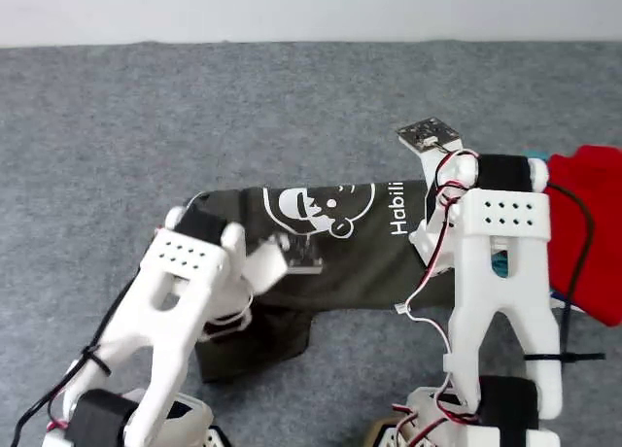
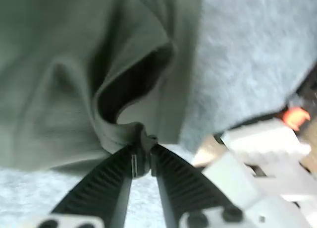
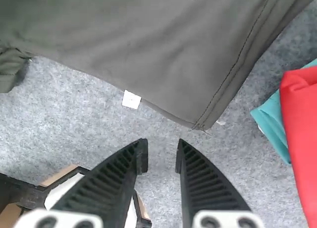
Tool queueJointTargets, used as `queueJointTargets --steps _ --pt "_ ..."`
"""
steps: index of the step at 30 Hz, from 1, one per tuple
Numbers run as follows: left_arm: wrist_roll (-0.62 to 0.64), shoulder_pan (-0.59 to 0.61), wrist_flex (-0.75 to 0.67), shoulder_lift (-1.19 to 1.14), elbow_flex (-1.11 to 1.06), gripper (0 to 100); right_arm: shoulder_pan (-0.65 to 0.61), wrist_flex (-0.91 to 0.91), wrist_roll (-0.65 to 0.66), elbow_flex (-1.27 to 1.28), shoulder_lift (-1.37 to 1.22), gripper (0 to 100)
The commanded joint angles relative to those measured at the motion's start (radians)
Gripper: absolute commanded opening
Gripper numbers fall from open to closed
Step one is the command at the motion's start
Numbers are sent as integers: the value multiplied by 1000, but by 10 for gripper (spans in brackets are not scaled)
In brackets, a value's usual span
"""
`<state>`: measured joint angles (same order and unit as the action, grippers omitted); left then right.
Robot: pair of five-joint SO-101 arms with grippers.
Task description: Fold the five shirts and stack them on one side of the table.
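The dark green shirt (image 1: 350,262) is spread mid-frame on the grey table (image 1: 97,126), with a bunched bit of its lower-left edge pinched tight in the left gripper (image 2: 142,156). Looks light and floppy, so it'll likely sag; the stitched hem corner (image 3: 200,123) is best grabbed by the right gripper (image 3: 159,156), held open just beside it.
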<state>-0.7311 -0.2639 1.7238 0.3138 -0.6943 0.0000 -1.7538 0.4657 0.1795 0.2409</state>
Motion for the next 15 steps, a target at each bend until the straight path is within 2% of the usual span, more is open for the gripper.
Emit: queueJointTargets --steps 1,5,9,12,15 --pt "-63 2 6 51 -33 14 15 -44 17 -5 48 100" --pt "-110 -3 11 44 -44 14 15 -44 17 5 48 100" --pt "-107 5 -17 48 -50 14 15 -44 17 60 50 100" --pt "-80 66 -31 54 -36 14 15 -44 17 103 50 100" --pt "-74 178 -57 54 7 14 15 -44 17 123 50 100"
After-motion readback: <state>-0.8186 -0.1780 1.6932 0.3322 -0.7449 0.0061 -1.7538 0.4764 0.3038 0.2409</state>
